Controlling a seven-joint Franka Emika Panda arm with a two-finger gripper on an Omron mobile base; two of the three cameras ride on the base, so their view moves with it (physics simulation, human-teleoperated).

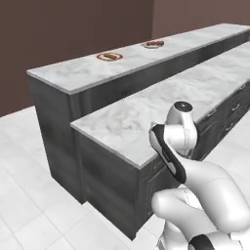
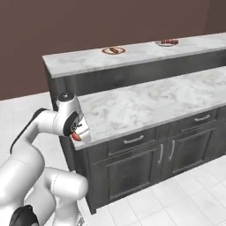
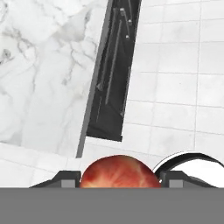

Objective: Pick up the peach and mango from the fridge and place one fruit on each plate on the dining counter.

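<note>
Fruit [image 3: 118,171], red with orange-yellow mottling, sits clamped between the two dark fingertips [image 3: 65,180] of the hand [image 3: 119,179]; whether it is the peach or the mango cannot be told from this much of it. In the right base view the same fruit [image 2: 76,136] shows as a small red patch under the hand [image 2: 79,132], just at the near-left corner of the lower table [image 2: 145,103]. Hand view looks down past that marble corner onto dark cabinet fronts and white floor tiles [image 3: 175,87].

Lower table: white-grey marble top [image 1: 161,105], dark cabinets with drawers and silver handles [image 2: 133,140] beneath.

Dining table [image 2: 132,55]: taller marble slab behind it, on a dark grey base [image 1: 51,127]. Two plates on its top, well apart from each other. Red-rimmed plate [image 2: 114,50] lies toward the slab's left end, at about 1 o'clock from the hand in the right base view; seen also in the left base view [image 1: 109,56]. Second plate [image 2: 167,42] lies farther along, at roughly 2 o'clock; seen also in the left base view [image 1: 154,44]. Something reddish-brown shows on each plate, too small to identify.

Arm [image 1: 195,195] is folded, with the elbow raised; the hand is low at the table edge, well apart from both plates.
</note>
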